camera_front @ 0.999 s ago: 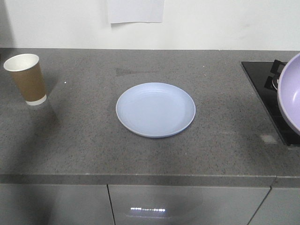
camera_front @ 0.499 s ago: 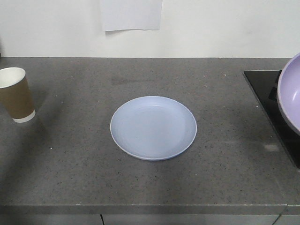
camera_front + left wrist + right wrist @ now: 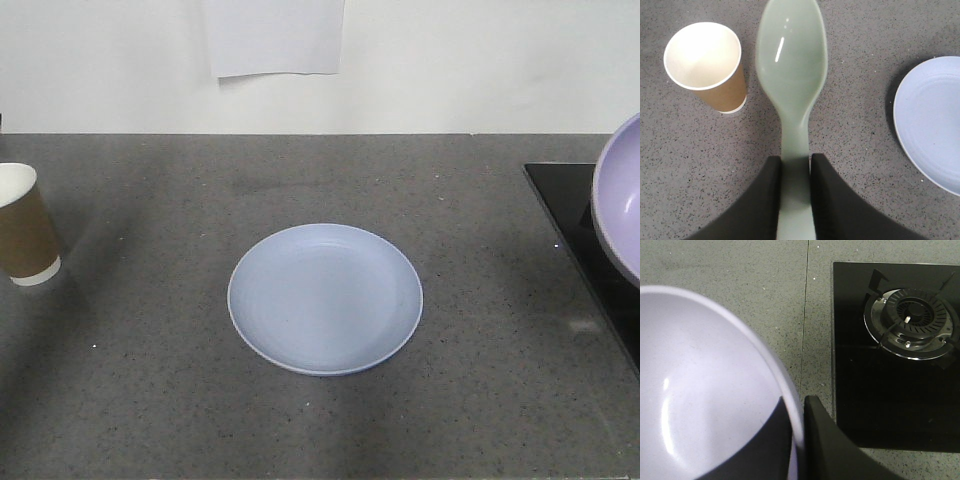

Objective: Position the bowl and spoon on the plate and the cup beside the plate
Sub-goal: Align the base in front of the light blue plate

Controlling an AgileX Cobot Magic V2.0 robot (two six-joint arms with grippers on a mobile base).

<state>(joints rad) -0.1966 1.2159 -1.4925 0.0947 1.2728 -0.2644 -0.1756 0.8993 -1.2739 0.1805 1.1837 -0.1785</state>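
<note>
The pale blue plate [image 3: 325,298] lies in the middle of the grey counter, also at the right edge of the left wrist view as the plate [image 3: 935,125]. The brown paper cup [image 3: 22,238] stands upright at the far left; the cup [image 3: 707,67] sits left of the spoon. My left gripper [image 3: 795,165] is shut on the handle of the mint-green spoon [image 3: 792,65], held above the counter. My right gripper [image 3: 798,407] is shut on the rim of the lavender bowl [image 3: 705,390], one finger inside, one outside. The bowl [image 3: 620,195] hangs tilted at the right edge of the front view.
A black gas hob [image 3: 890,355] with a round burner [image 3: 912,322] sits on the right of the counter, under and beside the bowl. A white sheet of paper [image 3: 275,38] hangs on the back wall.
The front view has moved closer to the counter: the plate looks larger and lower in frame, the cup has slid to the left edge, and the cabinet fronts have dropped out of view.
</note>
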